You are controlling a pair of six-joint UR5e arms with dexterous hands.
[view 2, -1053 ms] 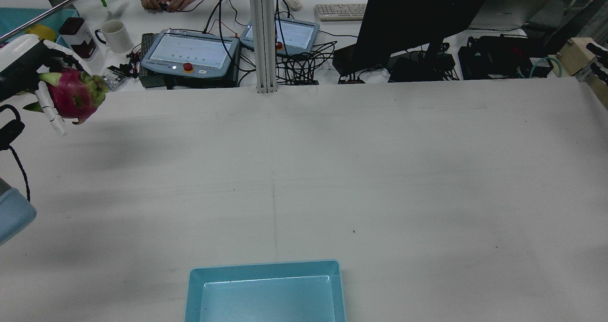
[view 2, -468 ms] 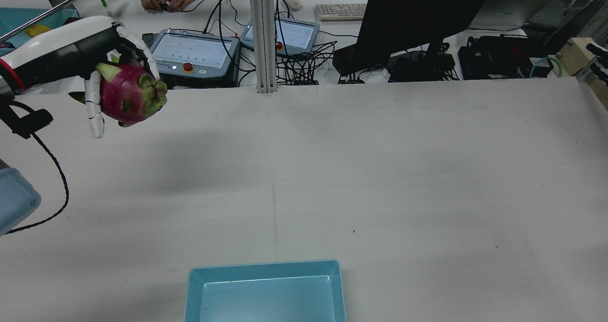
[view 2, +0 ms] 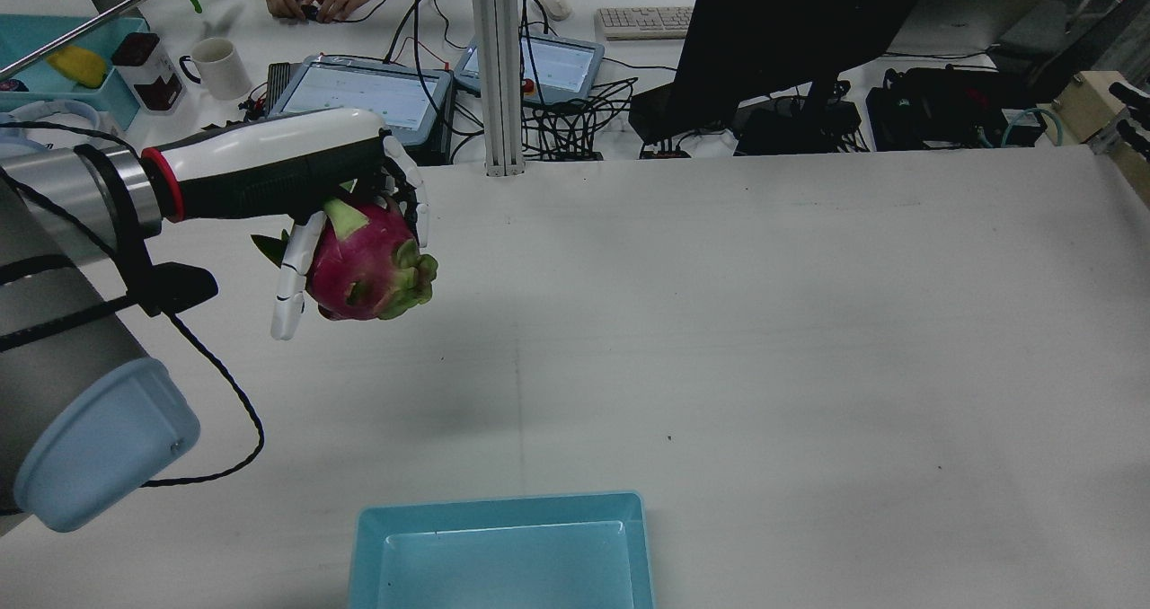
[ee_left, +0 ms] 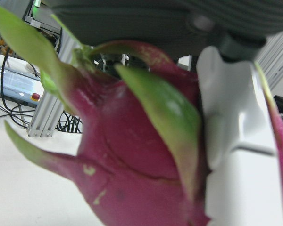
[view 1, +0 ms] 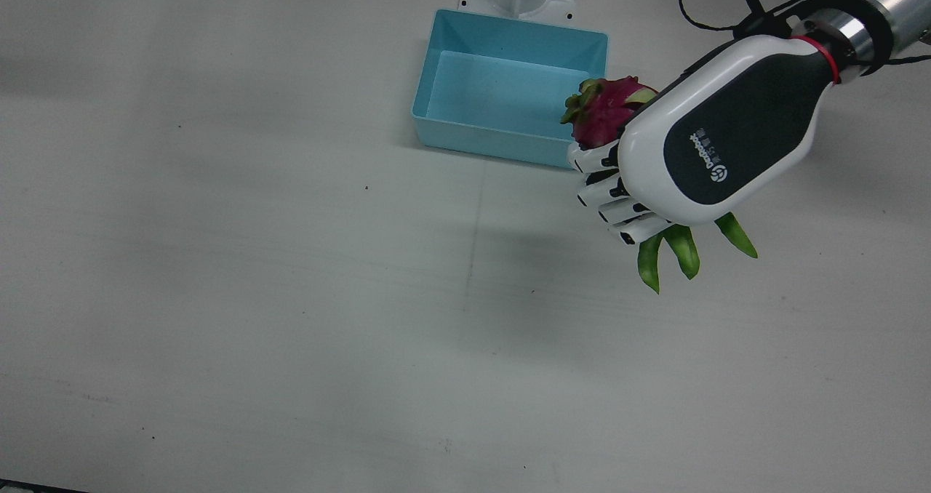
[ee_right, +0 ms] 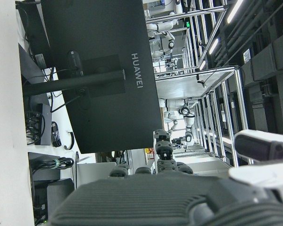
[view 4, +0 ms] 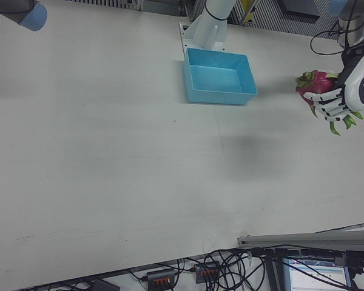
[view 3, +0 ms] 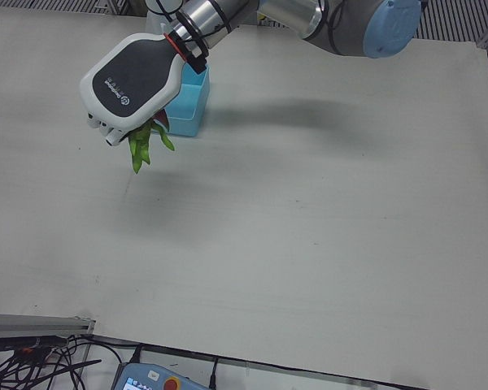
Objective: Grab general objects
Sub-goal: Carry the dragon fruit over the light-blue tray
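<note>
My left hand is shut on a magenta dragon fruit with green scales and holds it in the air above the left half of the table. In the front view the hand covers most of the fruit, which sits just beside the right end of the light blue tray. The left hand view is filled by the fruit with a white finger against it. My right hand shows as a dark palm edge and white fingers in its own view, with nothing in it.
The blue tray stands empty at the table's near edge, by the pedestal. Beyond the far edge are a metal post, two teach pendants, cables, a mug and a black monitor.
My left hand has carried the dragon fruit from the far left edge rightward and nearer over the table. More of the left arm is now in the rear view.
</note>
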